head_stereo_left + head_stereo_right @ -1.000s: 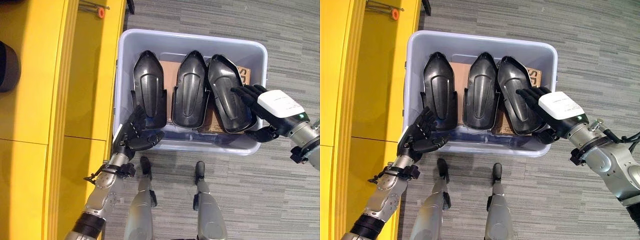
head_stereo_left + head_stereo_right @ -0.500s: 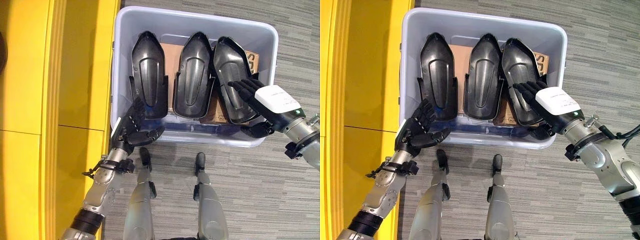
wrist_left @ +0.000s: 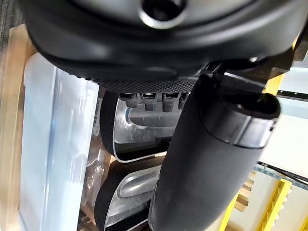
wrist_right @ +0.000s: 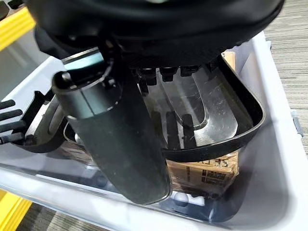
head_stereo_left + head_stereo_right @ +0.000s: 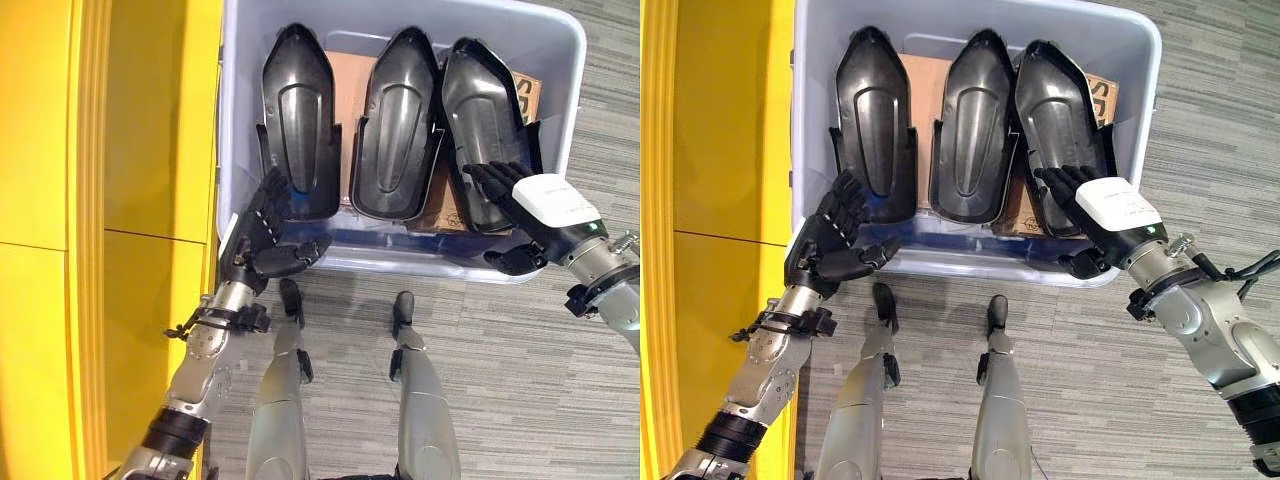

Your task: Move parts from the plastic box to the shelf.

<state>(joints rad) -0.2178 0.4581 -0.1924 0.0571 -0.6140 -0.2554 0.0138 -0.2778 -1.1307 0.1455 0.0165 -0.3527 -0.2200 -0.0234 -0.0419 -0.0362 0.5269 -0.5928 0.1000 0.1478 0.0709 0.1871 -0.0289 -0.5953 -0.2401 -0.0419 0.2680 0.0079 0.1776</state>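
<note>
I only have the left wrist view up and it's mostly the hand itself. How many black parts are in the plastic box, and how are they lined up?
Observer: Three black parts lie side by side in the plastic box, with cardboard under them.
Operator: Is the right hand on any of them?
Observer: The right hand has straight fingers held above the near end of the rightmost part.
Operator: And my left hand, where is it against the box?
Observer: The left hand is open at the box's near left corner, fingers over the rim by the leftmost part.
Operator: What's left of the box?
Observer: A yellow shelf.
</note>
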